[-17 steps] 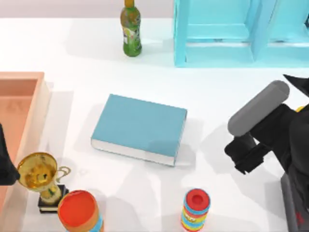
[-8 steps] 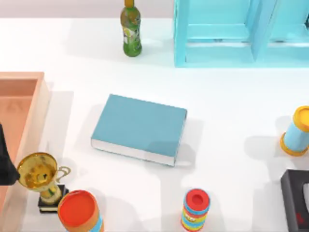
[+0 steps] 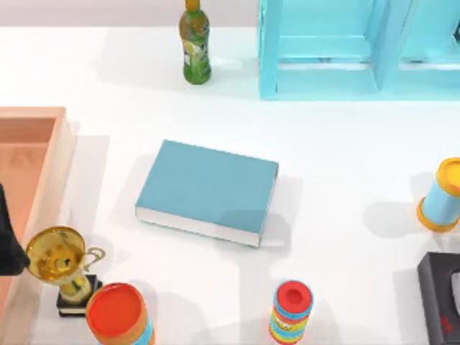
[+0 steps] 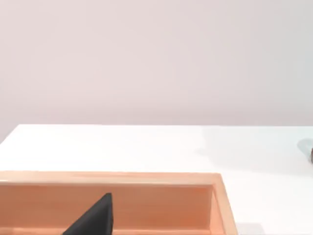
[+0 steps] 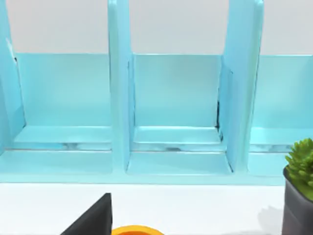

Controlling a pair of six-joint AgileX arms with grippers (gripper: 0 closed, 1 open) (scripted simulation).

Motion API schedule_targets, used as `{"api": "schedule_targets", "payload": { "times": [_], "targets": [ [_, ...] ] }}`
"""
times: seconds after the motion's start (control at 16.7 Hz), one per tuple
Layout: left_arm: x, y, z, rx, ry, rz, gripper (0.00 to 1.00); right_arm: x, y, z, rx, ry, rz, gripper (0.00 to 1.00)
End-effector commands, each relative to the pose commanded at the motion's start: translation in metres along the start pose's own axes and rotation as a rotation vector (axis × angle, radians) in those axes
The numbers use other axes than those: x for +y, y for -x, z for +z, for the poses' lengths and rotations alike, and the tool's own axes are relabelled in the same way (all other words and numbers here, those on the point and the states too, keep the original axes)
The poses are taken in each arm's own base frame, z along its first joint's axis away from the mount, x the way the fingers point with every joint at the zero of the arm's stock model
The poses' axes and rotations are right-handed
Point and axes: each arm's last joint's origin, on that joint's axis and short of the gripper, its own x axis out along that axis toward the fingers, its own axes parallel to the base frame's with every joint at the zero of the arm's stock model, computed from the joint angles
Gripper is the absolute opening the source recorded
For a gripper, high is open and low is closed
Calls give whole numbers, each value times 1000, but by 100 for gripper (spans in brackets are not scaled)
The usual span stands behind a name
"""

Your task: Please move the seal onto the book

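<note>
the book lies flat near the middle of the white table, teal cover up, its white page edges along the side nearer the front edge, and nothing rests on it. straight back from the book a green bottle stands upright, and back and to the right of the book is the light blue shelf unit. left of the book, well apart from it, sits a wooden tray. forward and left of the book a gold trophy stands just beside that tray, with a red-topped cylinder close against its base. forward and a little right of the book is a striped cylinder with a red lid, upright. far right of the book stands a pale blue cylinder with a yellow cap, and forward of that a dark box is cut off by the edge. the left arm is a dark shape over the tray, well left of the book. the left gripper appears as a dark wedge over the tray's inside, and i cannot tell how far open it is or whether it has hold of anything. the right gripper is a like dark wedge facing the shelf unit's compartments, with a plant in a dark pot beside it; its state i cannot tell either.
</note>
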Motion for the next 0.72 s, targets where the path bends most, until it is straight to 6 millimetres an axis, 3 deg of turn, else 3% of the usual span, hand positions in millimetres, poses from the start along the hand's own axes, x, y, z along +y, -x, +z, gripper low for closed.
{"api": "schedule_targets", "payload": {
  "times": [0.42,0.72],
  "targets": [
    [0,0,2,9,-1,-4,100,0,0,0,-5,-3,0,100],
    [2,-5,37,183,-12,-14,100,0,0,0,-5,-3,0,100]
  ]
}}
